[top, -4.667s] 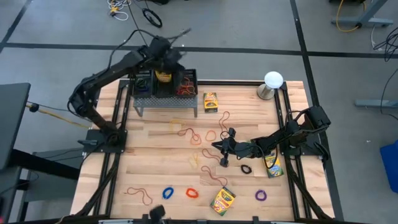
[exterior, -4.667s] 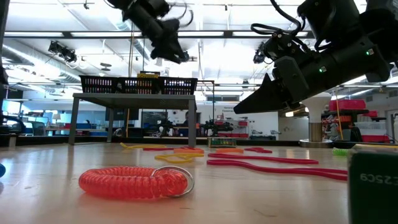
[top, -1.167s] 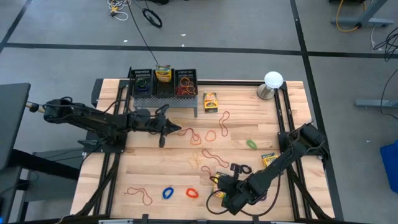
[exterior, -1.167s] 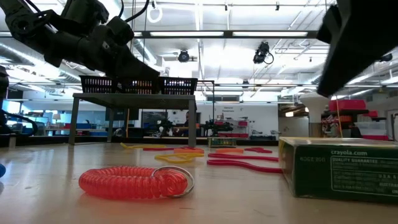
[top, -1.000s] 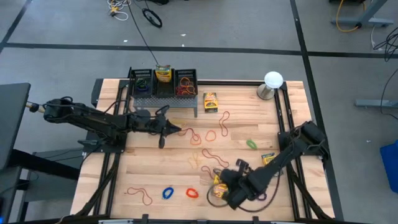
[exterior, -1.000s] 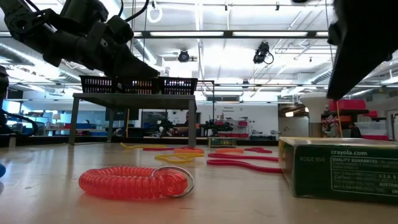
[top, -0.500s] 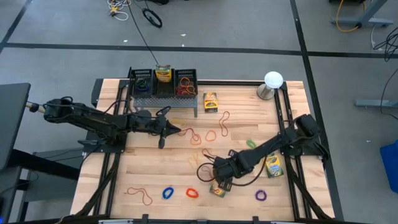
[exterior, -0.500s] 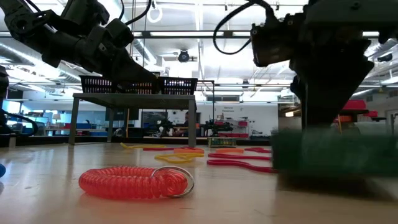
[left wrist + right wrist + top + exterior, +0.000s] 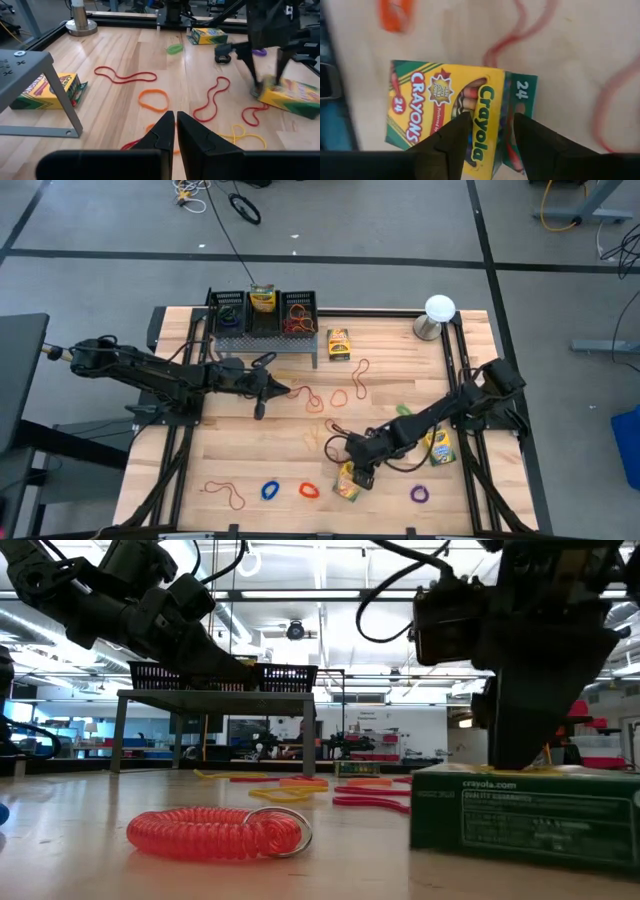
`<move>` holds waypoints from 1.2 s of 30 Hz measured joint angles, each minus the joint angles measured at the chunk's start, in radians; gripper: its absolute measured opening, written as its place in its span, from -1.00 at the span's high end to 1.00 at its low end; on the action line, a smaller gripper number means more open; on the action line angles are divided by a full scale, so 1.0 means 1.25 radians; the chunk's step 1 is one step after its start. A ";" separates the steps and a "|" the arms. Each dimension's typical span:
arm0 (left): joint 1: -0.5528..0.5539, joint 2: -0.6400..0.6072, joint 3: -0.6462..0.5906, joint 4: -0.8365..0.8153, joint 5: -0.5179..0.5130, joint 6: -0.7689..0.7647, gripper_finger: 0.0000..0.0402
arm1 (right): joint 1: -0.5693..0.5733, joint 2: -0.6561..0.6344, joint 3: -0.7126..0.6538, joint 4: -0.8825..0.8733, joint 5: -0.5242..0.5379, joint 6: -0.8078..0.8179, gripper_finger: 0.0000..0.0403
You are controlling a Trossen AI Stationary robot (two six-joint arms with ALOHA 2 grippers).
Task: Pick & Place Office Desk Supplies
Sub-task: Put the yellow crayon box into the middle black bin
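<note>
A yellow-and-green crayon box (image 9: 346,483) lies flat on the table near its front edge. My right gripper (image 9: 491,120) stands over it, open and pointing steeply down, one fingertip above the box's top face (image 9: 485,100). In the left wrist view its fingers (image 9: 255,82) come down at one end of the box (image 9: 292,97). My left gripper (image 9: 283,391) is shut on nothing and hovers in front of the basket rack (image 9: 262,330). Rubber bands (image 9: 340,395) lie loose at mid-table. Two more crayon boxes (image 9: 339,343) (image 9: 437,445) lie flat. My right gripper comes at the crayon box from above, slanting in from the table's right, with one finger over its printed top face (image 9: 492,107) and the other over its green flap. Whether the fingertips touch the box I cannot tell. The box lies flat on the table.
A white ball on a metal base (image 9: 438,313) stands at the far right corner. The rack's black baskets hold a crayon box (image 9: 262,300) and bands. Red (image 9: 308,490), blue (image 9: 270,490) and purple (image 9: 420,494) coils lie along the near edge, a green one (image 9: 403,412) at right.
My right gripper has swung from mid-table toward the near edge, come down and tipped steeply downward over the crayon box. The box has slid a little toward the table's left.
</note>
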 joint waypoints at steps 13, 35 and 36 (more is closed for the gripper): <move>0.000 0.000 0.000 0.001 0.000 -0.001 0.86 | 0.048 -0.020 -0.037 0.086 0.093 -0.033 0.94; -0.210 0.388 0.122 0.283 -0.018 -0.323 0.20 | 0.174 -0.023 0.105 -0.173 0.521 -0.126 1.00; -0.220 0.418 0.144 0.289 -0.020 -0.347 0.13 | 0.174 -0.023 0.105 -0.170 0.526 -0.130 1.00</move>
